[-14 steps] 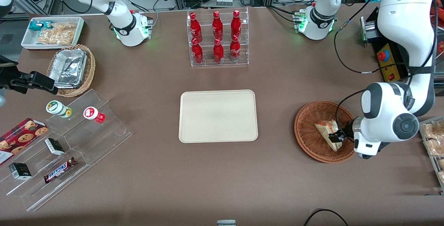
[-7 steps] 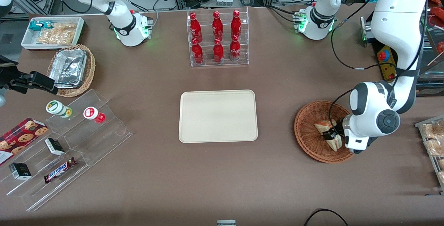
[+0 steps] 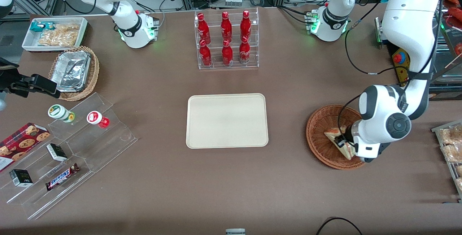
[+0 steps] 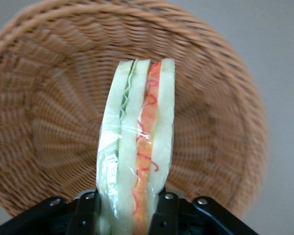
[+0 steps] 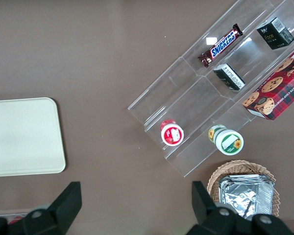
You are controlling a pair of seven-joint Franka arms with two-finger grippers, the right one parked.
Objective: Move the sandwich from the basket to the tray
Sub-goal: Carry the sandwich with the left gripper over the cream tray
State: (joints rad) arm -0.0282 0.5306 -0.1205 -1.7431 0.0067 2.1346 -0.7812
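tray lay bare mid-table, awaiting delivery | basket sat toward our working arm's end | we had the gripper clenched on the sandwich, edge-up above the basket floor, apparently for lifting

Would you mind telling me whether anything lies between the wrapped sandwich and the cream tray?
Nothing visible does. The claw is shut on the wrapped triangular sandwich over the reddish-brown wicker basket; only bare brown table separates it from the flat cream rectangular tray.
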